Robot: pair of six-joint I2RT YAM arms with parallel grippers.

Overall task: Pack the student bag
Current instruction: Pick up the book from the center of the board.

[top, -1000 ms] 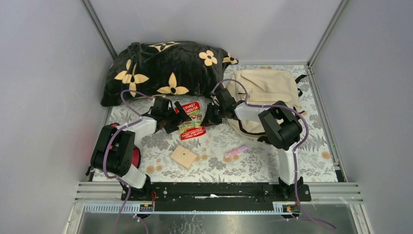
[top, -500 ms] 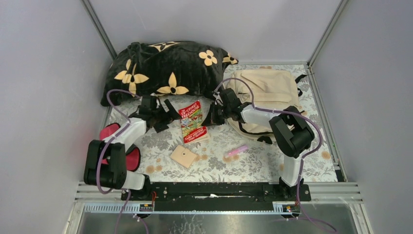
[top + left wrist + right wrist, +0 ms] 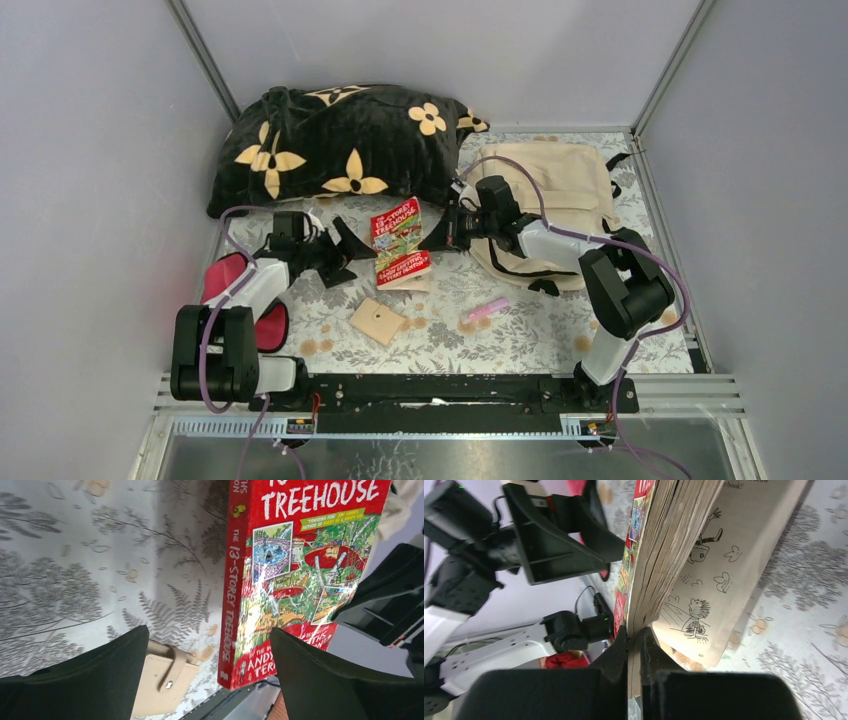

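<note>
The student bag (image 3: 545,180) is a cream fabric backpack lying flat at the back right. A red paperback book (image 3: 400,243) is tilted up off the table to its left. My right gripper (image 3: 447,232) is shut on the book's right edge; in the right wrist view its jaws (image 3: 634,635) pinch the cover and a wad of pages (image 3: 674,545), while some loose pages hang open. My left gripper (image 3: 343,250) stands open just left of the book. In the left wrist view the book (image 3: 295,565) sits beyond the spread fingers (image 3: 209,632), untouched.
A large black flower-patterned pillow (image 3: 340,140) fills the back left. A tan snap wallet (image 3: 377,321) lies in front of the book, a pink eraser-like bar (image 3: 486,309) to its right, and a red-and-black pouch (image 3: 240,290) under the left arm. Small printed tan circles dot the patterned cloth.
The right gripper has shut on the book and drawn it up and back. The left gripper has moved up and a little to the left, fully open.
</note>
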